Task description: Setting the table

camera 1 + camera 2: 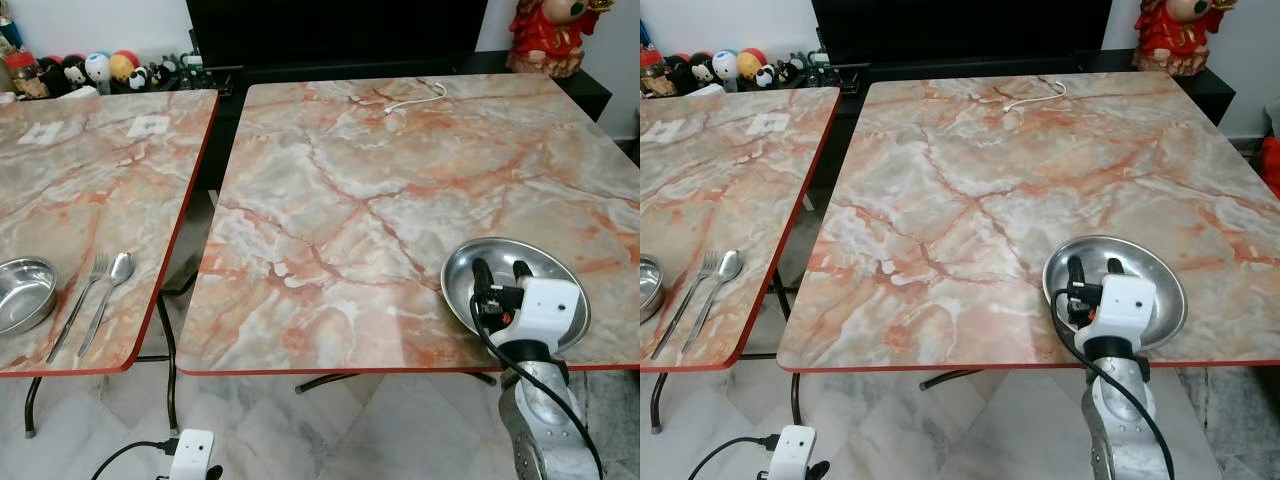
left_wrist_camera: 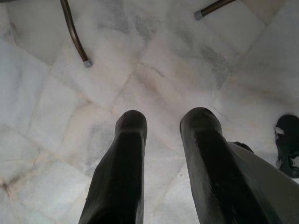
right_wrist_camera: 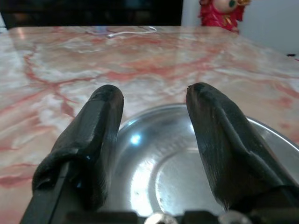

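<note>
Steel, thin and rigid, the plate (image 1: pixel 540 262) should handle light but slippery; the raised rim at its 6 o'clock edge looks the best place to pinch. It is round, shallow and mirror-bright, lying at 5 o'clock on the marble-patterned desk (image 1: pixel 400 180). The right gripper (image 1: pixel 500 270) hovers over it, jaws parted wide and holding nothing. The left gripper (image 2: pixel 163 140) hangs idle above the floor, jaws apart.

Two marble-patterned tables (image 1: pixel 330 200) with red edging, set side by side, narrow gap between, dark metal legs (image 2: pixel 74 35). Pale marble-tile floor (image 2: pixel 154 70) below. Beyond the claw, at the far side: black cabinet (image 1: pixel 330 30), white wall (image 1: pixel 90 20), row of small toys (image 1: pixel 95 68), red figurine (image 1: pixel 548 35). Even, soft light.
</note>
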You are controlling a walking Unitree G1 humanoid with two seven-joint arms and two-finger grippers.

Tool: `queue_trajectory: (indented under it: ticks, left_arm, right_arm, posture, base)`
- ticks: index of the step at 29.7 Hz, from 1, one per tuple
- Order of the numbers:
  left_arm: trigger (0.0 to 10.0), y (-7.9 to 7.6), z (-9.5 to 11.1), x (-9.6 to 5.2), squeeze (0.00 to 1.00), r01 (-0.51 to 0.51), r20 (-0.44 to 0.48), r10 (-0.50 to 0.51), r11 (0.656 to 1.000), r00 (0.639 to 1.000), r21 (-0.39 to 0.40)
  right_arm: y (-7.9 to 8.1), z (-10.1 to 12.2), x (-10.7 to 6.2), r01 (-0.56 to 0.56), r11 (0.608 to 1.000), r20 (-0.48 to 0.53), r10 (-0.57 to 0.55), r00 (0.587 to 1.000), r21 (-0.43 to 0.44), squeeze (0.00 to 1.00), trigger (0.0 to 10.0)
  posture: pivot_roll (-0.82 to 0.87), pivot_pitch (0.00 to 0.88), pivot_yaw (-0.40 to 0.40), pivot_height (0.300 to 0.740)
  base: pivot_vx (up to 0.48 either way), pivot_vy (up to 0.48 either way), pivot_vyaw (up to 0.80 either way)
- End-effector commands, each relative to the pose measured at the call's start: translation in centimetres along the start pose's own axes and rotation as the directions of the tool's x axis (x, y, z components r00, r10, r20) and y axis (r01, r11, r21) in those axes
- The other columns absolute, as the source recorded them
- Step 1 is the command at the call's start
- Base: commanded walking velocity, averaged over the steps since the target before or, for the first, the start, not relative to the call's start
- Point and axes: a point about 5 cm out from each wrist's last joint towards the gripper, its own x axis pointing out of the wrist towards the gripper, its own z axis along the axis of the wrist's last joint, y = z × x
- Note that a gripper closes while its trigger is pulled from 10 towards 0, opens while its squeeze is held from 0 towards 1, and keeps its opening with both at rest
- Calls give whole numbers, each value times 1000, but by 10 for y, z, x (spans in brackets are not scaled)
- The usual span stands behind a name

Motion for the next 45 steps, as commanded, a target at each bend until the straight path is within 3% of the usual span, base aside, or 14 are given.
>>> queue_trajectory:
  ticks: [1,9,17,25,45]
  left_arm:
    - [10000,6,-7,-2,0,-21,-29,20,1000,999,-10]
    - [10000,7,-10,-3,0,-28,-40,27,1000,999,-12]
    - [10000,6,-11,-3,0,-22,-40,21,1000,999,-11]
    - [10000,6,-13,-4,0,-19,-44,19,1000,999,-11]
    - [10000,6,-12,-4,0,-23,-34,22,1000,999,-18]
  right_arm:
    - [3,-5,1,19,999,-15,-19,1000,29,0,10000]
    - [13,-6,-6,-44,998,-16,45,999,55,0,10000]
    - [7,-7,1,11,994,-23,-9,1000,111,0,10000]
    - [16,-6,2,5,991,-16,-3,1000,134,0,10000]
    - [18,-1,9,16,993,12,-17,1000,120,0,10000]
  posture:
    - [-149,78,58,740]
    - [-149,66,52,740]
    - [-148,56,51,740]
    - [-145,42,49,740]
    - [-140,58,42,740]
  base:
    - [0,0,0]
    - [0,282,503]
    - [0,454,0]
    - [0,475,0]
    - [0,480,0]
